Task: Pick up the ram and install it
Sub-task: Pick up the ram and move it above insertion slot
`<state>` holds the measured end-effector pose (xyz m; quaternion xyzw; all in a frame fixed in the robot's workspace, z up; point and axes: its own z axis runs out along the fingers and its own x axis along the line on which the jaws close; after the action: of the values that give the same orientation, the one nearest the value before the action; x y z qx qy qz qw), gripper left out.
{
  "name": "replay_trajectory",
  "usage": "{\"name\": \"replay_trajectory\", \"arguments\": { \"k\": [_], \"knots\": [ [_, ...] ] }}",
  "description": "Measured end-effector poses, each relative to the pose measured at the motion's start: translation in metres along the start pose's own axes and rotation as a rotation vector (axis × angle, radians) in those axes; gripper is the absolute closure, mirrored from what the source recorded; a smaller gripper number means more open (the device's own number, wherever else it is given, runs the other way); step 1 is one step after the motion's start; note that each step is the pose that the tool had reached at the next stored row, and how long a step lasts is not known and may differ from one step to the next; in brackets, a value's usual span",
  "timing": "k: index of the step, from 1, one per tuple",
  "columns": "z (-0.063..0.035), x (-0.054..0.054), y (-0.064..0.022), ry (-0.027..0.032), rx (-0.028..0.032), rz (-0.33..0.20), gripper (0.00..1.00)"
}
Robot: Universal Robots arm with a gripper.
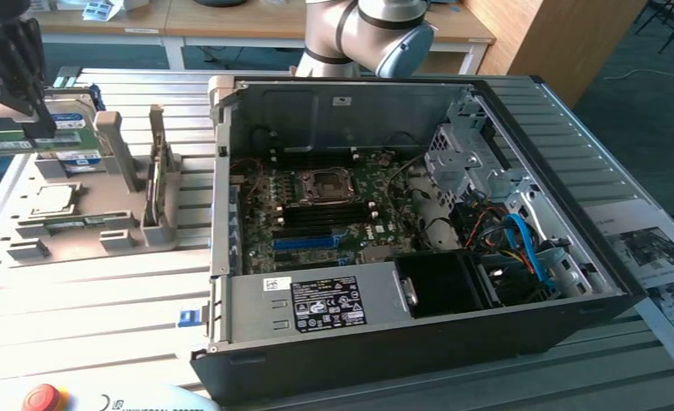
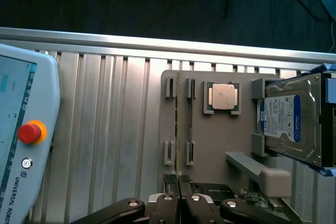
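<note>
Gripper (image 2: 181,184) is raised over the grey fixture tray (image 2: 210,145) at scene left. Jaws are clamped on the ram (image 2: 180,127), held level, edge-on. Open computer case (image 1: 428,342) sits well apart to the right.

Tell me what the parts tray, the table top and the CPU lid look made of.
Parts tray: matte grey plastic, it seems; flat, no glare. Table top: bare aluminium, judging by silvery ribbed slats with bright glare. CPU lid: pale metal, probably plated; smooth with a soft sheen.
</note>
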<state>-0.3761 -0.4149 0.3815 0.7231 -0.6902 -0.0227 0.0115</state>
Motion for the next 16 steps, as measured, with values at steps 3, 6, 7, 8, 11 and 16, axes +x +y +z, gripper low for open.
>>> {"name": "replay_trajectory", "arguments": {
  "k": [3, 6, 7, 8, 11, 16],
  "knots": [
    [-0.0040, 0.000, 0.0002, -0.0001, 0.0002, 0.000, 0.88],
    [-0.0041, 0.000, 0.0002, -0.0001, 0.0002, 0.000, 0.88],
    [-0.0042, 0.000, -0.0003, 0.0000, 0.0001, 0.000, 0.88],
    [-0.0043, 0.000, -0.0013, 0.0001, -0.0001, 0.000, 0.88],
    [-0.0045, 0.000, -0.0060, 0.0000, 0.0000, 0.000, 0.88],
    [-0.0051, 0.001, -0.0203, -0.0001, -0.0023, 0.000, 0.88]
  ]
}}
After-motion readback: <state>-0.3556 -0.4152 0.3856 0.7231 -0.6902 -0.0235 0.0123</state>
